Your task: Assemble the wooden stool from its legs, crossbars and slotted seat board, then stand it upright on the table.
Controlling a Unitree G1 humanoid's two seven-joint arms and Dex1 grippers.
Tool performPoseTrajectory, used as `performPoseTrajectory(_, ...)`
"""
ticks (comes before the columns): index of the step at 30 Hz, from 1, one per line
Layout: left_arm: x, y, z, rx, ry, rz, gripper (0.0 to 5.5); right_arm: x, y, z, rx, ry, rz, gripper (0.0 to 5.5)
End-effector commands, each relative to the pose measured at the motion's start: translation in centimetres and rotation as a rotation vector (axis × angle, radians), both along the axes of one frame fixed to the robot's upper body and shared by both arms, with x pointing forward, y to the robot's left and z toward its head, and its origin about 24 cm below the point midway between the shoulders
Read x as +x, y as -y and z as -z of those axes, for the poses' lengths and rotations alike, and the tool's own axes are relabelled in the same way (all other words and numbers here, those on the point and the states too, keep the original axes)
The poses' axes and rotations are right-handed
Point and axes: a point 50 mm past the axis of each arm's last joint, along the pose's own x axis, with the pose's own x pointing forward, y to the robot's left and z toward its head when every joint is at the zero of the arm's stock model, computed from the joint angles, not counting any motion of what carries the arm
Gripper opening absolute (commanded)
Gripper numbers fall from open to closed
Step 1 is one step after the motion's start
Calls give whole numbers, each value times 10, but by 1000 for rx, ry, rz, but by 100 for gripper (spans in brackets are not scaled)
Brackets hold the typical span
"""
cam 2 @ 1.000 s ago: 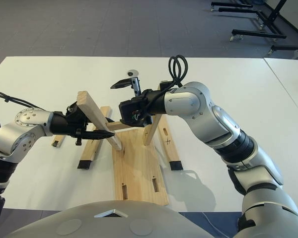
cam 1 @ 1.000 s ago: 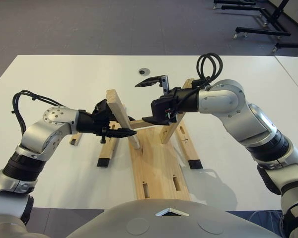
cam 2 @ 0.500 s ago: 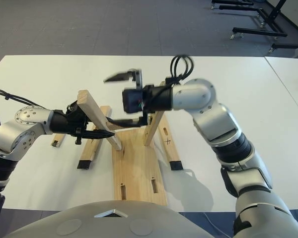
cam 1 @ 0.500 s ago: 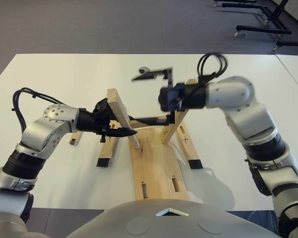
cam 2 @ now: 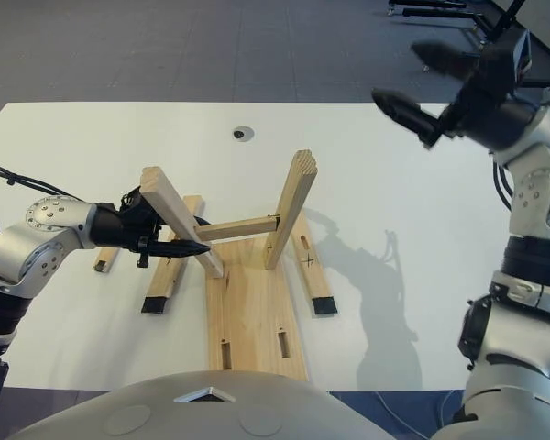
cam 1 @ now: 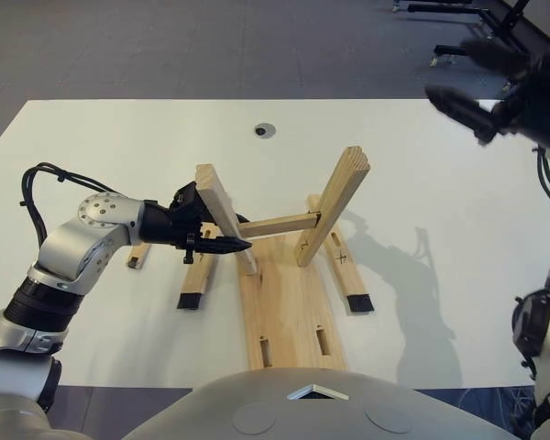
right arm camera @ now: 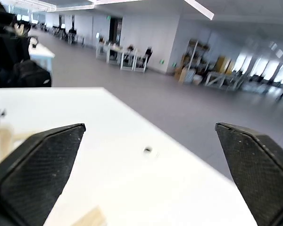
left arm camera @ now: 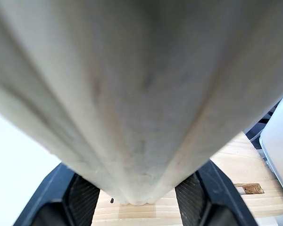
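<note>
The wooden stool (cam 2: 241, 228) is part-built at 6 o'clock of the table (cam 1: 101, 147). Its slotted seat board (cam 1: 289, 312) lies flat, with its near end close to the front edge. Two legs rise tilted from the board's far end, joined by a crossbar (cam 1: 275, 224). The left gripper (cam 1: 218, 240) is clenched on the left leg (cam 1: 222, 213) from 9 o'clock. The right leg (cam 1: 335, 202) stands ungripped. The right gripper (cam 2: 423, 84) is spread wide and held high toward 2 o'clock, well apart from all the wood. Two loose legs (cam 1: 197, 280) (cam 1: 348, 280) lie flat just beside the board's long edges. The standing legs are well apart from the far edge at 12 o'clock.
</note>
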Motion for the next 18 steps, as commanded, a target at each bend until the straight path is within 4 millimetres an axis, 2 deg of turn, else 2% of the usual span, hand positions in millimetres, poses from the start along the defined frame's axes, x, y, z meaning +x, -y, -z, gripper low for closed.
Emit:
performPoseTrajectory(1, -10, -20, 31, 229, -108, -49, 203, -10, -6, 31, -44, -168, -101, 509)
performPoseTrajectory(4, -11, -19, 31, 229, -109, -40, 203, -10, -25, 42, -33, -205, -180, 509)
performPoseTrajectory(7, -12, -17, 31, 227, -115, -28, 203, -4, -44, 44, 21, -213, -249, 509)
performPoseTrajectory(10, -12, -15, 31, 227, -111, -25, 203, -6, -59, 42, 69, -218, -325, 509)
performPoseTrajectory(18, -13, -6, 30, 211, -95, 1, 203, -22, -77, 45, 151, -278, -446, 509)
